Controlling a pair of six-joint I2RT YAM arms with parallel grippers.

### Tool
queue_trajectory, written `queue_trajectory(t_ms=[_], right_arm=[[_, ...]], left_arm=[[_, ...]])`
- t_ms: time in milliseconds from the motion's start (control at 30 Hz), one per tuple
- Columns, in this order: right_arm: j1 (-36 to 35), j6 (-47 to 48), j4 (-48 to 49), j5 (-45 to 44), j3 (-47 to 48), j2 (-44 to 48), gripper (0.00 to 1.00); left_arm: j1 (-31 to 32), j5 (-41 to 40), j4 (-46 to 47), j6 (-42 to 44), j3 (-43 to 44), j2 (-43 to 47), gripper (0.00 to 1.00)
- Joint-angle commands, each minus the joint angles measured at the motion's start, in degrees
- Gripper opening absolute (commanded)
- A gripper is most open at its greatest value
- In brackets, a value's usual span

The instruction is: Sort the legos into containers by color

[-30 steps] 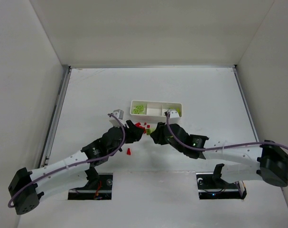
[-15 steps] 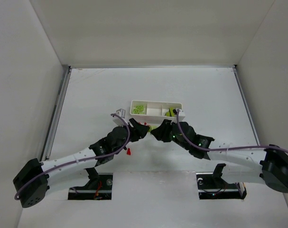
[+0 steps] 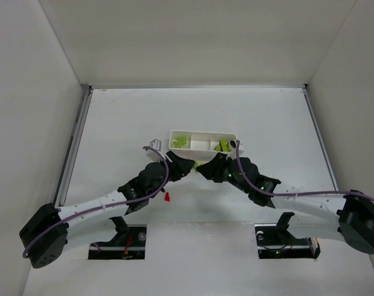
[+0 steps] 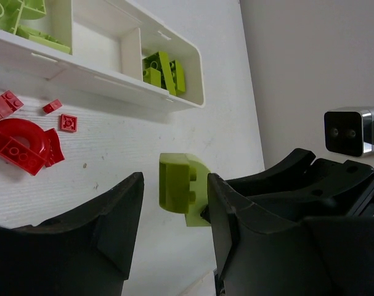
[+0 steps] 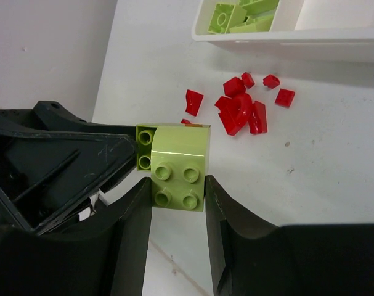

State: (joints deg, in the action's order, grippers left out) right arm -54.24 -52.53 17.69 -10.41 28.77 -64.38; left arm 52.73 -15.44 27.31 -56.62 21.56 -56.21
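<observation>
Right jaws, clamping a green brick (image 5: 177, 169), have edged nearer the tray (image 3: 202, 142) for dropping; left jaws gape around that brick

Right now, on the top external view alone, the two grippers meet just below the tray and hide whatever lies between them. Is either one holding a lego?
Observer: Yes. The right wrist view shows the right gripper closed on a lime block, a finger pressed to each side.
Operator: And the left?
Observer: The left gripper is open; that block sits between its fingers, with a clear gap on one side.
Operator: Any red sorted?
Observer: None that I can see. The red pieces lie loose on the table beside the tray.
</observation>
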Motion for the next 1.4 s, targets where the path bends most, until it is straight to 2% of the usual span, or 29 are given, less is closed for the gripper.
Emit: queue_trajectory(t_ms=[0,367,733,900,1133,1233,1367], right_arm=[[1.02,-1.69,5.33,1.10,-0.30,1.54,0.24],[1.46,-2.13,6.83,3.56,0.41,0.48,0.24],[3.57,-4.94,11.39,7.07,-1.61,1.27,0.24],[6.11,-7.05,14.73,9.97,-3.46,1.89,0.24],[10.68,-7.94,17.03,14.10,-5.13,3.38,0.24],[12.79,-6.71,15.80,14.19,-2.07,-0.12,0.24],[13.15,-2.24,12.38,13.15,7.49,-10.64,0.25]], left_arm=[[-0.48,-0.03,3.36,-1.04,-0.82,0.39,0.43],[-0.31,0.32,4.68,-0.69,-0.73,-0.13,0.40],[-0.57,1.20,4.95,-0.77,-0.21,-0.75,0.18],[-1.71,1.29,4.77,-0.42,-1.52,1.01,0.14],[-6.36,2.08,2.05,0.54,-4.42,6.28,0.13],[-9.26,3.48,-1.37,1.33,-4.69,9.17,0.13],[-12.34,3.75,-6.03,3.35,-5.04,15.06,0.14]])
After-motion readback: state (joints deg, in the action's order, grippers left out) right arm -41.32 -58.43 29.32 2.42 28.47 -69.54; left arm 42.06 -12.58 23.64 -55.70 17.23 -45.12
